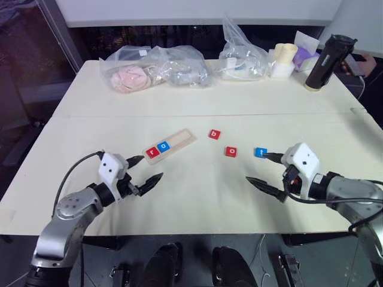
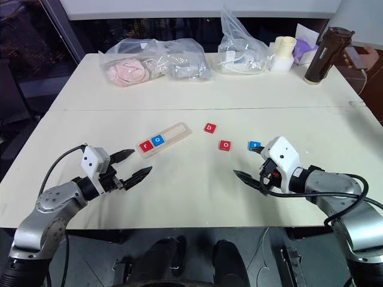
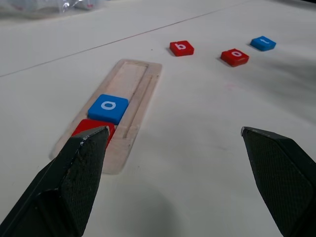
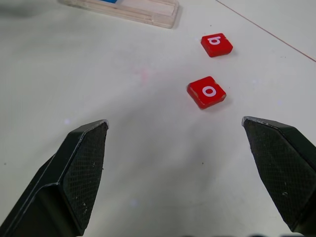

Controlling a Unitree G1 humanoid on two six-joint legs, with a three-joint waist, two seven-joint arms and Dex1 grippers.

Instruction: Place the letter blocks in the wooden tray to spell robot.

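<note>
We are spelling robot, and two letters are already in. The wooden tray point(image 1: 170, 145) lies slanted on the white table point(image 1: 191, 197), with its near end toward our left side. The red r block point(image 1: 152, 152) sits at that near end, and the blue o block point(image 1: 164, 145) is right next to it. The rest of the tray is still bare.

Three blocks wait loose on the table, to the right of the tray. The red b block point(image 1: 215, 134) is closest to the tray's far end. The red o block point(image 1: 231, 152) is a little further right, and the blue t block point(image 1: 260, 152) is just by our right arm.

Our left gripper point(image 1: 148, 170) hovers near the tray's filled end, jaws spread wide and holding nothing. Our right gripper point(image 1: 263, 170) is spread wide too, and holding nothing.

We think b goes next. It lies ahead and between both arms, but the right gripper looks nearer and points toward it.
</note>
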